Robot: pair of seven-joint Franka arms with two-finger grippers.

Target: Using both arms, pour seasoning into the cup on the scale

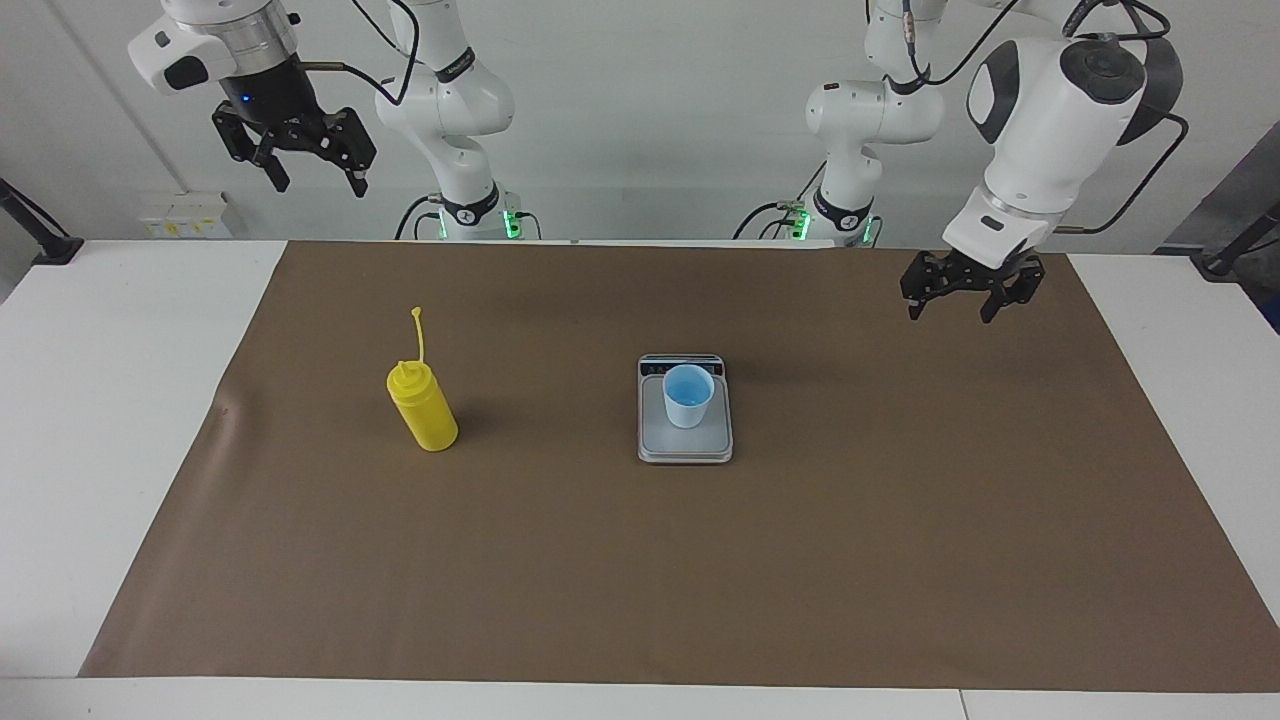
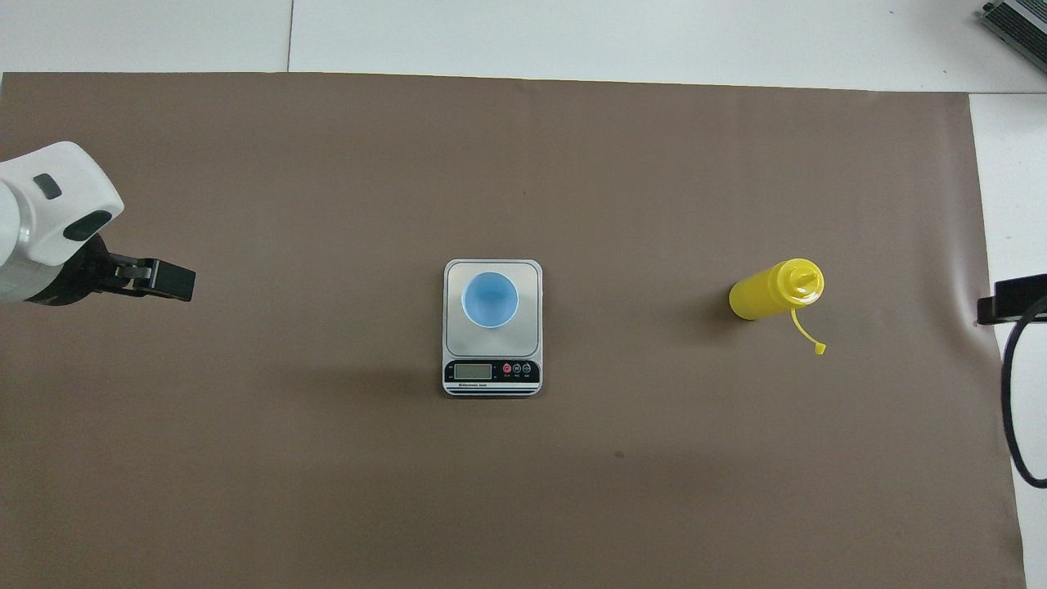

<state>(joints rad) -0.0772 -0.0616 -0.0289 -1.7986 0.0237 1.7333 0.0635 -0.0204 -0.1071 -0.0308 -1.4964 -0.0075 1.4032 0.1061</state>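
- We see only the cup (image 1: 688, 396) on the scale (image 1: 685, 445) and the seasoning bottle (image 1: 422, 405) standing on the brown mat (image 1: 640, 570).
- Open mat lies between and around them.

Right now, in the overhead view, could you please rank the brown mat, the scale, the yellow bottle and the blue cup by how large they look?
1. brown mat, by far the largest.
2. scale.
3. yellow bottle.
4. blue cup, though the bottle appears slanted, so these two look close.
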